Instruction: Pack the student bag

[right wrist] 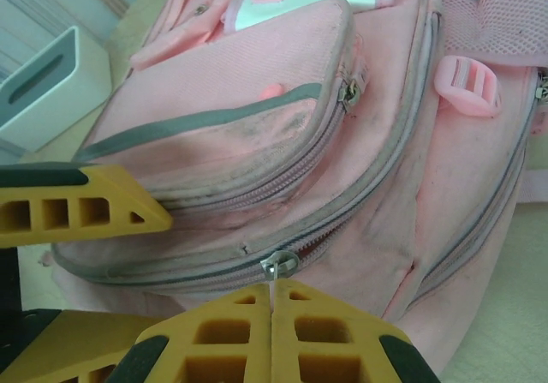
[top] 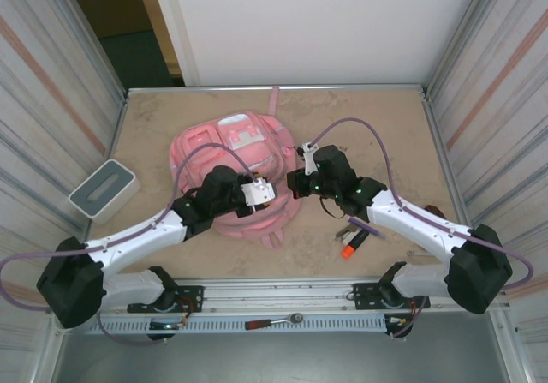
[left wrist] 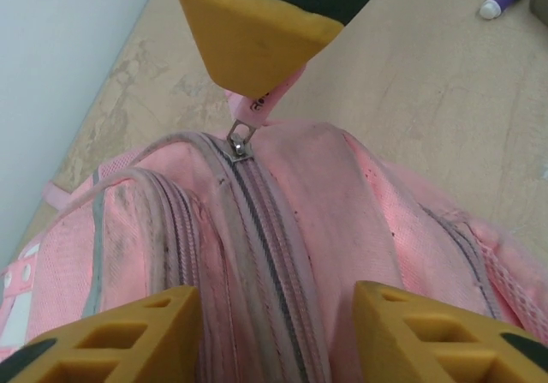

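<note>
The student bag [top: 205,147] lies flat near the middle of the table [top: 385,134], a little left of centre, front pockets facing up and its top handle pointing towards me. Both arms reach in over its right side. The right gripper [right wrist: 272,293] has its yellow fingers pressed together, and from the left wrist view they are pinching the pink zip pull [left wrist: 254,107], just above the metal slider at the end of the zipper [left wrist: 257,220]. The left gripper [left wrist: 276,297] is spread wide, one finger on either side of the zipped ridge of fabric; I cannot tell whether its pads are touching the cloth. From above, the two grippers sit close together, nearly tip to tip, over the bag's right side. Off to the left, well apart from the bag, sits a small grey-white box [top: 104,188]. To the right, beneath the right arm, lies a marker with an orange cap [top: 349,248].
</note>
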You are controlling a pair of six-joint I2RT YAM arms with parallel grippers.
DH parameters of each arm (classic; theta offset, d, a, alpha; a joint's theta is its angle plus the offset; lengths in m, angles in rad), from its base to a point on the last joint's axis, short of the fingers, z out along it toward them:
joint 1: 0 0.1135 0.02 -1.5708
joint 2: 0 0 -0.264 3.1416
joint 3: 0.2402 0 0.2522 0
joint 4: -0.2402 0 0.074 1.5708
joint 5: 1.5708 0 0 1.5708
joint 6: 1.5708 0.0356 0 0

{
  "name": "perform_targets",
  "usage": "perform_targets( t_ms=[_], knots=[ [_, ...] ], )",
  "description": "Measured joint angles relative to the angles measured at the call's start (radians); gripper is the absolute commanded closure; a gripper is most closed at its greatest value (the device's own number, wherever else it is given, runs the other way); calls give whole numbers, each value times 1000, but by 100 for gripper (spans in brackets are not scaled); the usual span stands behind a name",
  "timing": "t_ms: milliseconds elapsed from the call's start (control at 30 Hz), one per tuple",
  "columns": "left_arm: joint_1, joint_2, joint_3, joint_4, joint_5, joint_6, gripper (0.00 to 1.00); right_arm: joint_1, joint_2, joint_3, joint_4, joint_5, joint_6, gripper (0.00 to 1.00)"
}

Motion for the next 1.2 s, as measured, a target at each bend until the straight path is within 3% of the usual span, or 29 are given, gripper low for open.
perform_targets(
  t_ms=[200,333,767,1200],
  knots=[
    [5,19,10,0,-19,22,90,0,-2,0,1,1,2,100],
    [45,-13,-7,5,29,19,100,-4,-2,0,5,-4,1,100],
    [238,-296,-215,49,289,-53,100,-19,54,-1,71,-29,-10,100],
    [283,-418,-345,114,333,-143,100,-29,229,100,69,47,-15,100]
  ],
)
